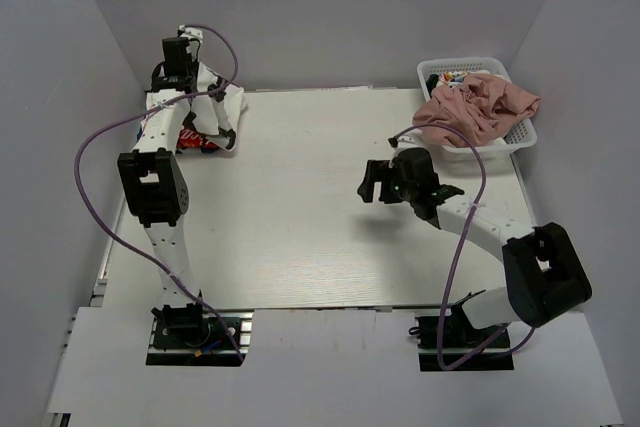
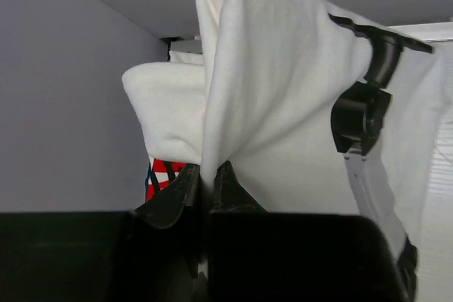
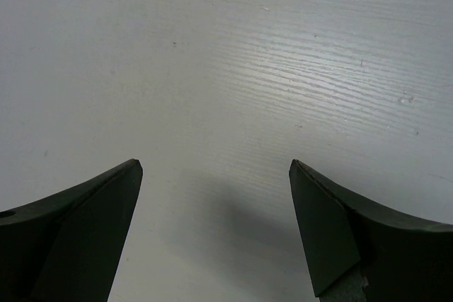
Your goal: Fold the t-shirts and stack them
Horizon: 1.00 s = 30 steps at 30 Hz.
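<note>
"Left wrist shows the left end effector (image 2: 207,175) clamped shut on a gathered fold of the white shirt (image 2: 283,104), with the cloth held up in a bunch. Where is that on the bench?"

"Far left corner of the bench (image 1: 300,207). The print shirt (image 2: 164,173) lies just beneath, red showing under the white."

"And the other arm?"

"The right end effector (image 3: 214,167) hangs over bare bench, jaws wide apart, holding nothing, well away from the cloth. The pink shirt (image 1: 478,105) is heaped in the basket (image 1: 525,135) at the far right, spilling over its rim."

"What worries you?"

"One pinch on a bunch. I'd guess dragging it to the middle won't spread it. It would land crumpled, and any fold made from that comes out crooked. The grip may also hold more than one layer, so the shirt could open unevenly."

"And the print shirt?"

"It looks to be touching the white one. A sideways pull could drag it along by friction. That corner is also close to the wall, so a high lift risks brushing cloth against it."
</note>
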Available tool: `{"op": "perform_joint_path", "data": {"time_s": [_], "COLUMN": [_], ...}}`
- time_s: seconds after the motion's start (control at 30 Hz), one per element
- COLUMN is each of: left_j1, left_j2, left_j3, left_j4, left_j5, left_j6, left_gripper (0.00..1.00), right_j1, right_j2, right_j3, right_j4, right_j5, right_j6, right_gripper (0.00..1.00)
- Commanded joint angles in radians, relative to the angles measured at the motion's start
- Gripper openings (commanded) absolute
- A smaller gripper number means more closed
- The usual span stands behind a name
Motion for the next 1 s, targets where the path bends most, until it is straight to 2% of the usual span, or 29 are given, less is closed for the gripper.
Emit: {"op": "perform_joint_path", "data": {"time_s": [0.0, 0.27, 0.43, 0.6, 0.7, 0.83, 0.97], "left_j1": [0.053, 0.143, 0.170, 0.188, 0.188, 0.188, 0.188], "left_j2": [0.065, 0.151, 0.161, 0.184, 0.154, 0.071, 0.030], "left_j3": [0.044, 0.092, 0.090, 0.101, 0.054, -0.044, -0.170], "left_j4": [0.089, 0.174, 0.188, 0.214, 0.287, 0.373, 0.506], "left_j5": [-0.033, -0.058, -0.022, -0.079, -0.111, -0.118, -0.209], "left_j6": [0.013, -0.008, -0.031, -0.120, -0.157, -0.128, -0.157], "left_gripper": [0.00, 0.00, 0.00, 0.00, 0.00, 0.00, 0.00], "right_j1": [-0.002, -0.002, -0.002, 0.001, 0.000, 0.003, 0.004], "right_j2": [0.038, 0.139, 0.183, 0.196, 0.187, 0.194, 0.210], "right_j3": [0.077, 0.159, 0.178, 0.177, 0.169, 0.175, 0.194], "right_j4": [0.016, -0.006, 0.005, 0.008, 0.014, 0.011, 0.005], "right_j5": [-0.017, -0.021, -0.049, -0.043, -0.031, -0.024, -0.020], "right_j6": [-0.012, -0.022, -0.019, -0.010, -0.010, -0.007, -0.001], "right_gripper": [0.90, 0.90, 0.90, 0.90, 0.90, 0.90, 0.90]}}
